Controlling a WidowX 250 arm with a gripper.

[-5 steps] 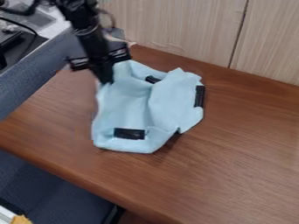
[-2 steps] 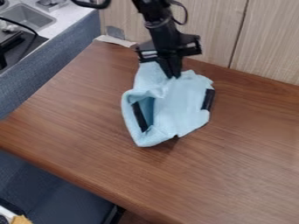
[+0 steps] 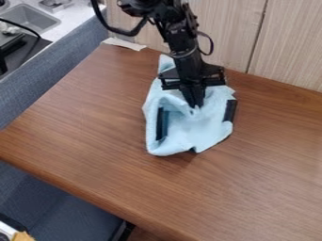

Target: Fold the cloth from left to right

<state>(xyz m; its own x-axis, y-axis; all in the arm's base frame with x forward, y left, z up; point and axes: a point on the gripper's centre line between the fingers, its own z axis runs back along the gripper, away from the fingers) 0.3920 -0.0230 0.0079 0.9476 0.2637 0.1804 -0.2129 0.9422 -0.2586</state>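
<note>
Cloth slightly R vs. prev.

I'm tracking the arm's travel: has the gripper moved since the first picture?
Yes. The gripper has moved toward the picture's right, nearer the dark seam in the wooden wall.

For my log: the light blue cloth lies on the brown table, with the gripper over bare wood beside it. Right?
The gripper is not over bare wood: the camera view shows it down at the light blue cloth, which lies on the brown table.
</note>
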